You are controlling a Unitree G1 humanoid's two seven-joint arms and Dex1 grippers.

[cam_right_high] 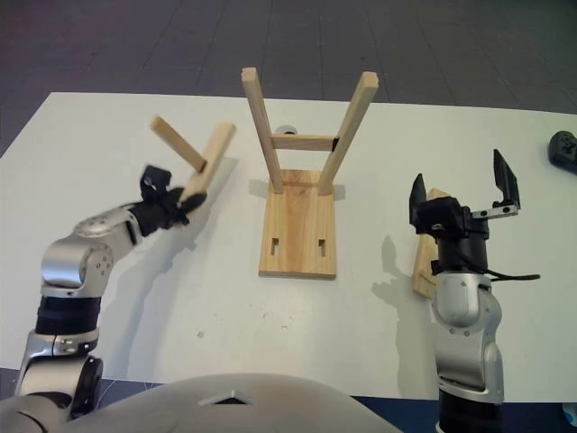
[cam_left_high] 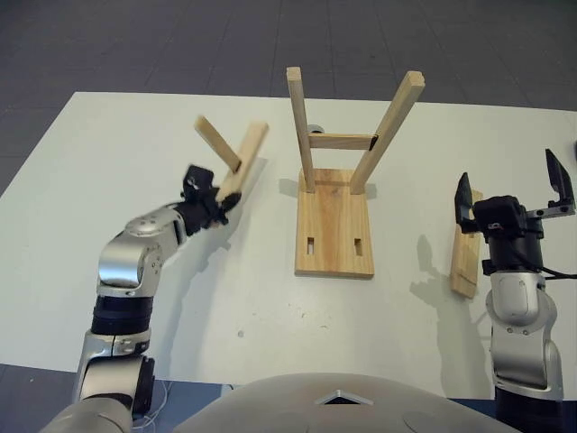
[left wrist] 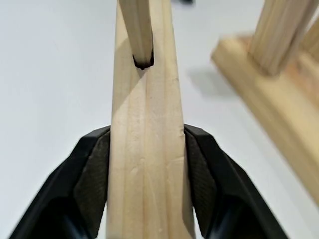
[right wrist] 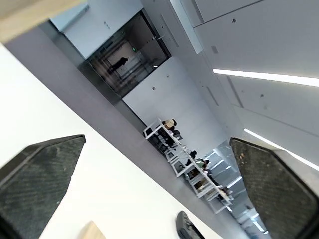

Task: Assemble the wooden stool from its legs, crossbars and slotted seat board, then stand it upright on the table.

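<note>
- Gripping a loose leg (cam_left_high: 245, 161) near its lower end, the left gripper (cam_left_high: 221, 200) at about 9 o'clock of the seat board (cam_left_high: 334, 225), raised above the white table (cam_left_high: 108, 153); leg leaning toward 1 o'clock.
- Seen close from the left wrist: both pads (left wrist: 97, 169) pressed flat on opposite sides of that leg, no gap — bottom end of the leg cut off by the frame edge.
- Plugged into a dark hole partway up the held leg, a short crossbar (cam_left_high: 217, 142) jutting toward 10 o'clock, far end free and touching nothing.
- Lying flat at the table's centre, the seat board, long side running 12 to 6, with two small open slots (cam_left_high: 310, 244) near its 6 o'clock end.
- Standing on the board's 12 o'clock end, an upright leg (cam_left_high: 299, 126) and a second upright leg (cam_left_high: 389, 131), splayed apart toward the top and joined by a fitted crossbar (cam_left_high: 341, 141); impossible to tell how deep in their slots.
- Peeking out behind the fitted crossbar, a small round greyish thing (cam_left_high: 315, 127), mostly hidden and not identifiable.
- Raised at 3 o'clock of the board, the right gripper (cam_left_high: 514, 191), spread wide, pointing up and holding nothing; from the right wrist, fingertips (right wrist: 40, 174) far apart against a ceiling and a distant room.
- Lying on the table at the right gripper's 7 o'clock, a spare leg (cam_left_high: 466, 262) — upper part hidden behind a finger, hard to say whether touching.
- Cut by the frame edge at 2 o'clock, a dark object (cam_right_high: 563, 149) on the table, too little showing to name.
</note>
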